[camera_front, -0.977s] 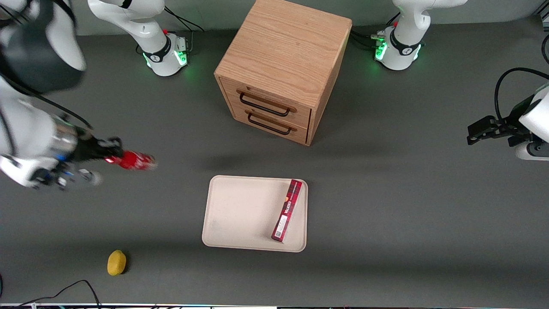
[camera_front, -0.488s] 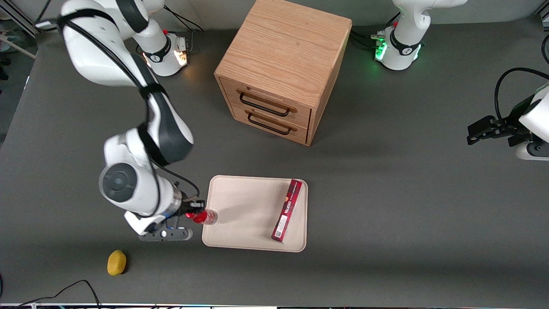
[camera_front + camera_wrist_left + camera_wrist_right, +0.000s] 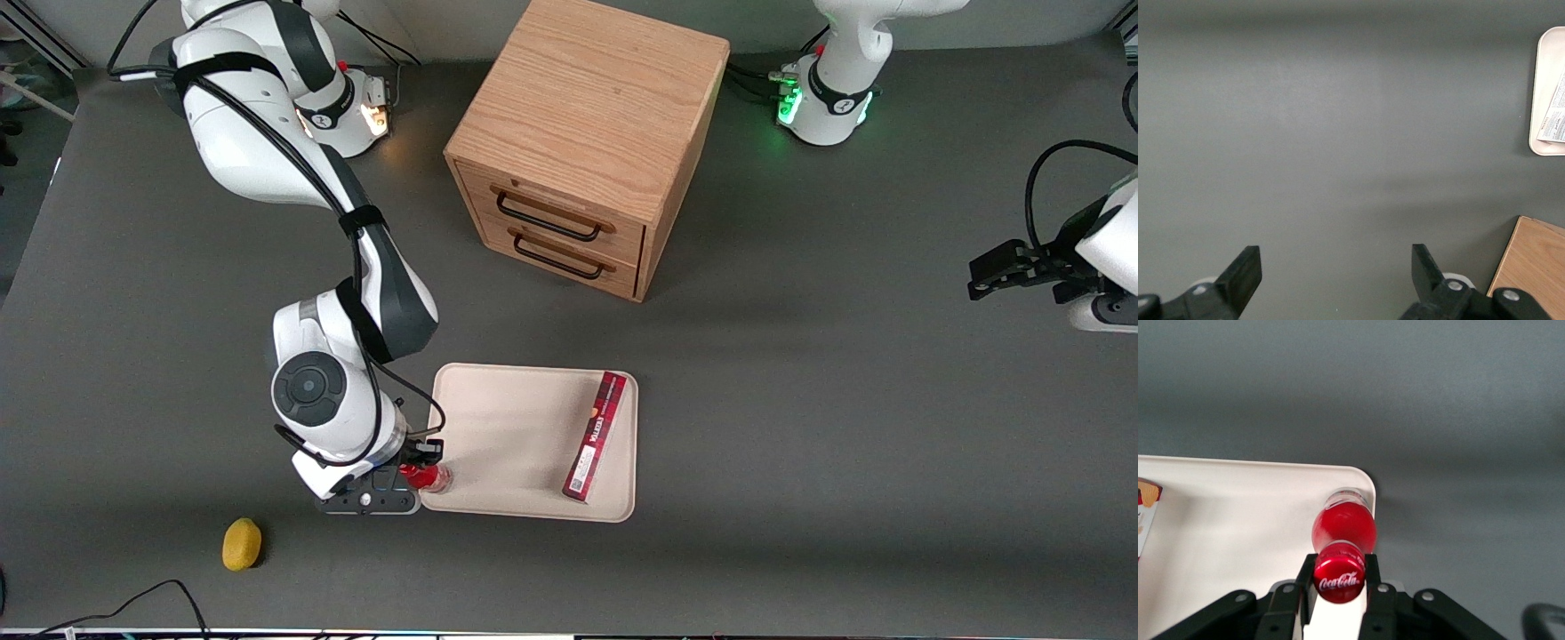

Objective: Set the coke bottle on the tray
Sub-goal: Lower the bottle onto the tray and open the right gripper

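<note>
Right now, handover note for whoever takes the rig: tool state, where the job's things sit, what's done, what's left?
Tool: shut on the coke bottle at its neck, upright, over the tray corner nearest the working arm and the front camera.
Long red box lies on the tray toward the parked arm's end.
Done: bottle picked and carried to the tray.
Left: set it down if not seated (contact unclear), release, retract.

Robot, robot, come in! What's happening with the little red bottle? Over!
Gripper shut on coke bottle, over a tray corner near the front camera. Dark-red box lies at the tray's parked-arm end, apart from the bottle.
</note>
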{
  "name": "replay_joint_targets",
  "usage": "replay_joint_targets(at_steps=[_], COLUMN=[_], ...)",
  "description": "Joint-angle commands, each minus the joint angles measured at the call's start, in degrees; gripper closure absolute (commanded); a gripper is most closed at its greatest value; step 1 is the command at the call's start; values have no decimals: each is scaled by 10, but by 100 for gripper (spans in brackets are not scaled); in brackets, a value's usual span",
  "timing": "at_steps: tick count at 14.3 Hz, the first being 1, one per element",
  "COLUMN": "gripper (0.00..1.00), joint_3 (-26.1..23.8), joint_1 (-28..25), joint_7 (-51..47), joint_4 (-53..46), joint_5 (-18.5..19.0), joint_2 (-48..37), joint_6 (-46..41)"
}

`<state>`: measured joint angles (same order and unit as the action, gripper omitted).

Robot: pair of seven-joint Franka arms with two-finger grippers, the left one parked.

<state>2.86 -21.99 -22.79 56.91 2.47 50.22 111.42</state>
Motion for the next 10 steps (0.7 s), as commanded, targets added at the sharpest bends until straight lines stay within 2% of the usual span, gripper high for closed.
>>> replay_joint_targets(at_steps=[1,4,7,8,9,10], gripper=[100,100,87,74,53,8], joint_3=[7,6,6,6,6,6], joint_1=[-7,-8,-11,-12,-11,-11], joint_7=[-21,-30,-40,-40,-40,-40], joint_4=[-15,-7,0,5,5,5], joint_5=[2,0,-17,-17,-18,-18], joint_2=[3,3,3,3,3,2], joint_6=[-5,-5,4,8,8,8])
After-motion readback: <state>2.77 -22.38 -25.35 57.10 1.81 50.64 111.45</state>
